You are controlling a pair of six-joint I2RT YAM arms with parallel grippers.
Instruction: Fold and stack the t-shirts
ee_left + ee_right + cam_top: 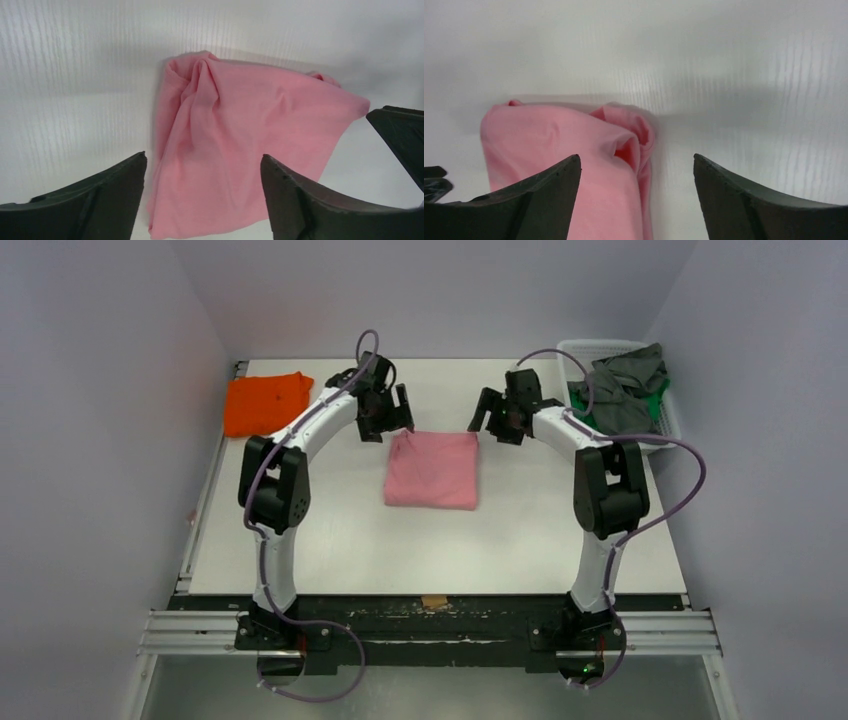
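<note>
A light pink t-shirt [432,469] lies folded into a rough square in the middle of the table. My left gripper [392,418] is open and empty, just above its far left corner; the pink shirt [240,150] fills the space below its jaws. My right gripper [490,420] is open and empty above the far right corner, where the pink shirt [574,150] shows a bunched fold. A bright orange t-shirt [264,400] lies folded at the far left. Grey [625,380] and green [655,398] t-shirts lie crumpled in a basket.
A white basket [668,422] stands at the far right corner against the wall. White walls close the table on the left, back and right. A metal rail [430,632] runs along the near edge by the arm bases.
</note>
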